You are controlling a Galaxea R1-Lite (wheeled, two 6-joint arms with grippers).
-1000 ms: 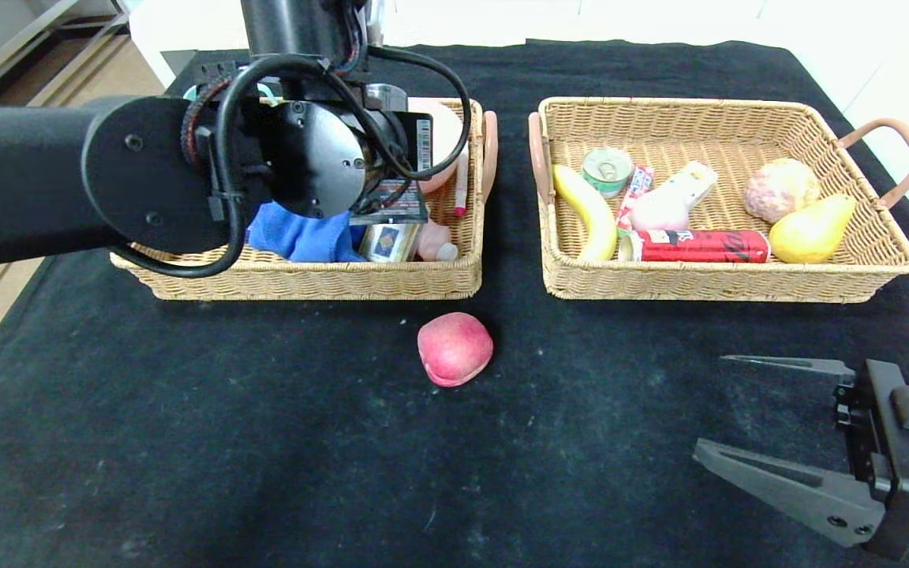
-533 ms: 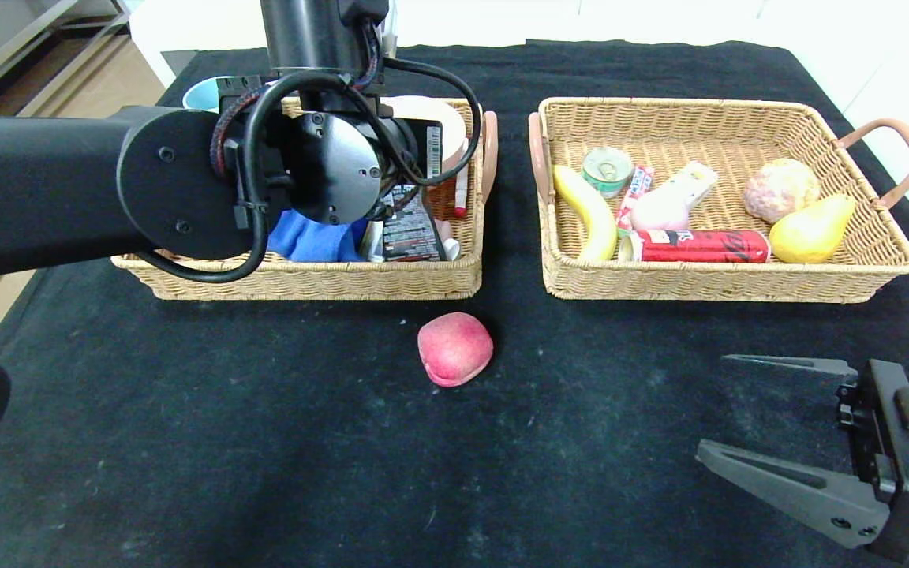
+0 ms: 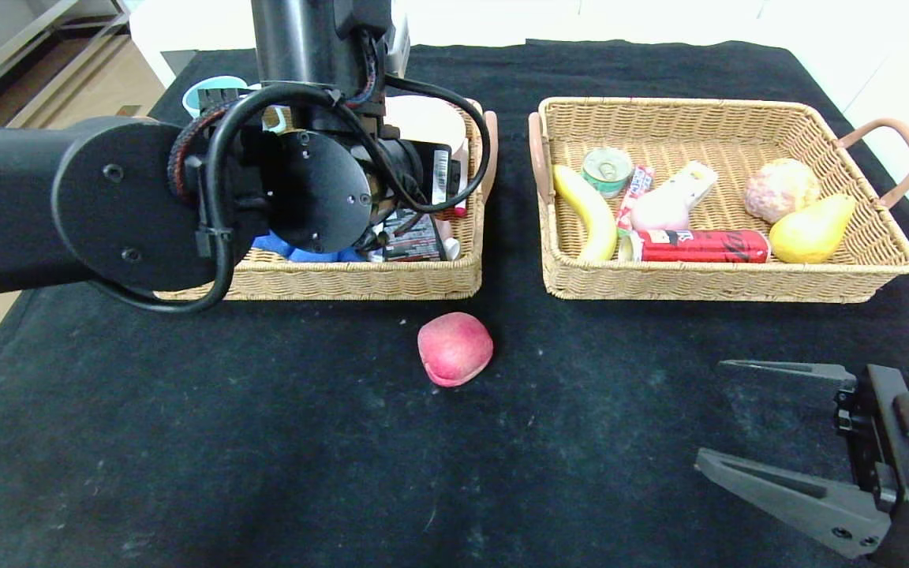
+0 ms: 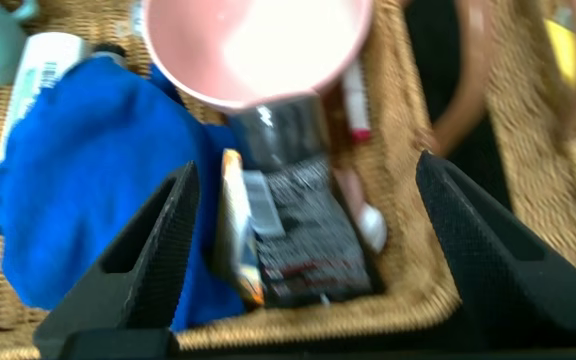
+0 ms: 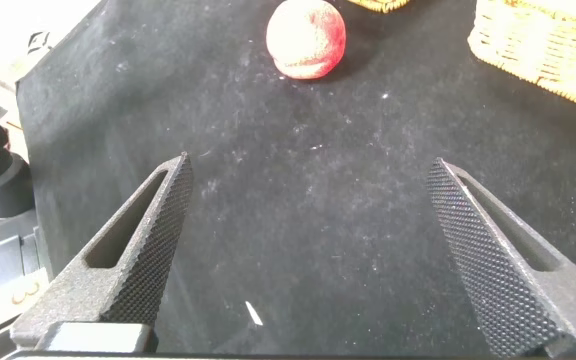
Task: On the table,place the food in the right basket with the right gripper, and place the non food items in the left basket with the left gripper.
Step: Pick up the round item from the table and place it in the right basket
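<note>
At the upper left of the head view the left gripper (image 4: 303, 235) hangs over the left basket (image 3: 344, 280), its jaws spread wide and holding nothing. Under it in the wrist view lie a blue cloth (image 4: 88, 170), a pink bowl (image 4: 258, 45), a dark packet (image 4: 303, 235) and a red pen (image 4: 356, 100). The packet carries white print and a barcode, but none of it can be read.

In the middle of the frame, on the black table (image 3: 265, 442) just in front of the gap between the two baskets, sits the peach (image 3: 454, 348), the only thing left outside a basket. It is roundish, with no clear long axis, so approach angle should matter little.

At the upper right the right basket (image 3: 723, 284) holds a banana (image 3: 587, 211), a small tin (image 3: 606, 170), a red can (image 3: 699, 246) lying on its side with script too small to make out, and a pear (image 3: 811, 229).

At the lower right the right gripper (image 3: 746, 418) hovers low over the table, jaws spread and empty. The peach lies well apart from it, up and to the left in the head view, straight ahead between the fingertips in the right wrist view. As food, the peach belongs to this arm.
</note>
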